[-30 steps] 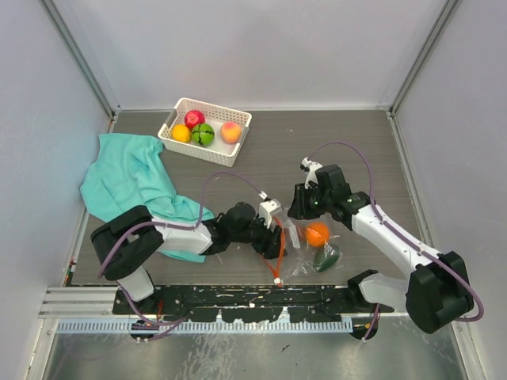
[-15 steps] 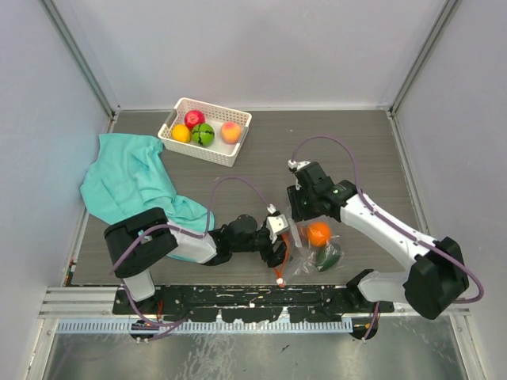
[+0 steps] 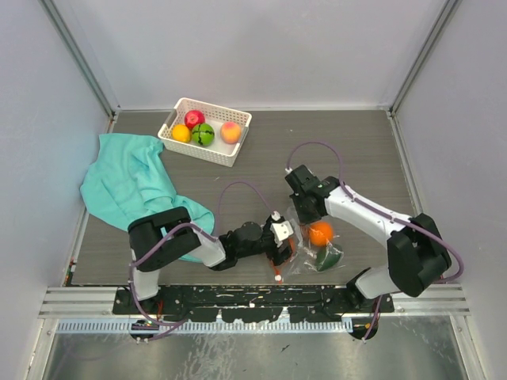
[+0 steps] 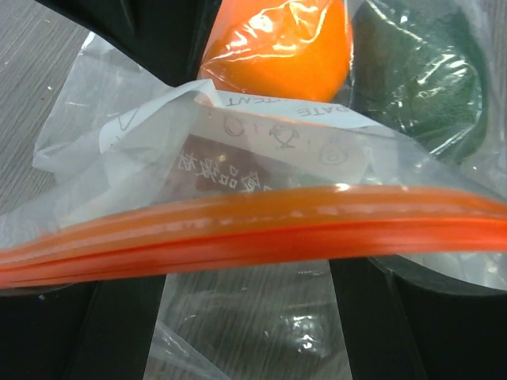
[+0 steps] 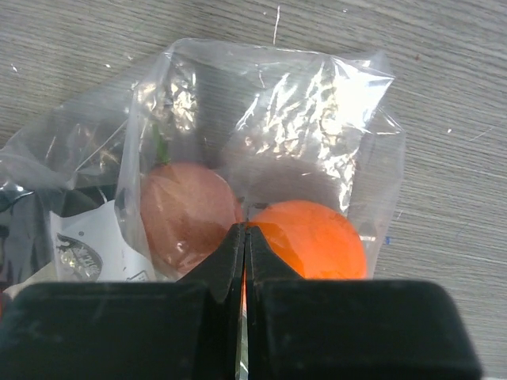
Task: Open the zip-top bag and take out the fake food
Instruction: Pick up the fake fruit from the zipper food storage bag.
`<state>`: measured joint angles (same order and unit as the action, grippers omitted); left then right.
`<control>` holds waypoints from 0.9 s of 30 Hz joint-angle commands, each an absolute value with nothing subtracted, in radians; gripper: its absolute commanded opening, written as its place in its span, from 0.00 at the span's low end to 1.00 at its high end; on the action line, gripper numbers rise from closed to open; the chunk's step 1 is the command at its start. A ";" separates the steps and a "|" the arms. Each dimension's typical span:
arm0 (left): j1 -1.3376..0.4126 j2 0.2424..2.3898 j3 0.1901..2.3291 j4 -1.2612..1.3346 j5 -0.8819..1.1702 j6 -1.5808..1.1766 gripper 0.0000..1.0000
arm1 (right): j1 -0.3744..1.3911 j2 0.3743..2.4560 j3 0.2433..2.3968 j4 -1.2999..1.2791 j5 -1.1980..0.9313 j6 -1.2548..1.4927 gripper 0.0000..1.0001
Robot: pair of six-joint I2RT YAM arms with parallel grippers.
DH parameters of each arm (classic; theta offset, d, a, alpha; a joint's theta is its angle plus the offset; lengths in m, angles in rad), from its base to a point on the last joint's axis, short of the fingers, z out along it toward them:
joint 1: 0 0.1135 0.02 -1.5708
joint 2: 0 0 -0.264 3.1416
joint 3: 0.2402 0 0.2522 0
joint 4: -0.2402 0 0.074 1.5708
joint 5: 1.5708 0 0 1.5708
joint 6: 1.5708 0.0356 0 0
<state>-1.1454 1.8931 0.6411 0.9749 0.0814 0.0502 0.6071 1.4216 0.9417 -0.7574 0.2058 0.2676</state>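
The zip-top bag [image 3: 310, 247] lies near the front edge. It holds fake food: an orange fruit [image 3: 319, 233], a dark green one [image 3: 326, 258] and a brown one [image 5: 186, 218]. My left gripper [image 3: 283, 244] is open. Its orange-red zipper strip [image 4: 253, 229] runs across between the wide fingers [image 4: 119, 332], with the white label [image 4: 277, 150] just beyond. My right gripper [image 3: 305, 217] is down on the bag from behind. The right gripper [image 5: 244, 229] is shut on a fold of clear film between the brown fruit and the orange fruit [image 5: 317, 237].
A white slotted basket [image 3: 176, 113] at the back holds a red [image 3: 194, 119], an orange-yellow [image 3: 181, 133], a green [image 3: 203, 134] and a peach fruit [image 3: 230, 131]. A teal cloth [image 3: 131, 178] lies bunched at the left, under the left arm.
The left gripper slid right onto the bag's zipper edge and opened wider. The right gripper moved down onto the bag, opened briefly, then shut.
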 commanded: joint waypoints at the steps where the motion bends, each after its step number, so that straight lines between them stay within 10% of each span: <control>1: -1.149 1.932 0.683 1.107 0.026 0.083 0.80 | 0.614 1.436 0.982 -0.755 0.170 0.262 0.02; 21: -1.148 2.055 0.682 1.312 -0.052 0.141 0.87 | 0.614 1.488 0.865 -0.585 -0.110 0.265 0.01; 27: -1.148 2.020 0.661 1.280 -0.088 0.094 0.69 | 0.612 1.467 0.833 -0.526 -0.143 0.291 0.01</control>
<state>-1.1454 2.0495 0.6567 1.2163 -0.0399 0.1020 0.6067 1.4986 0.8509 -0.5953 -0.0666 0.2558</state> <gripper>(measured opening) 0.730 0.050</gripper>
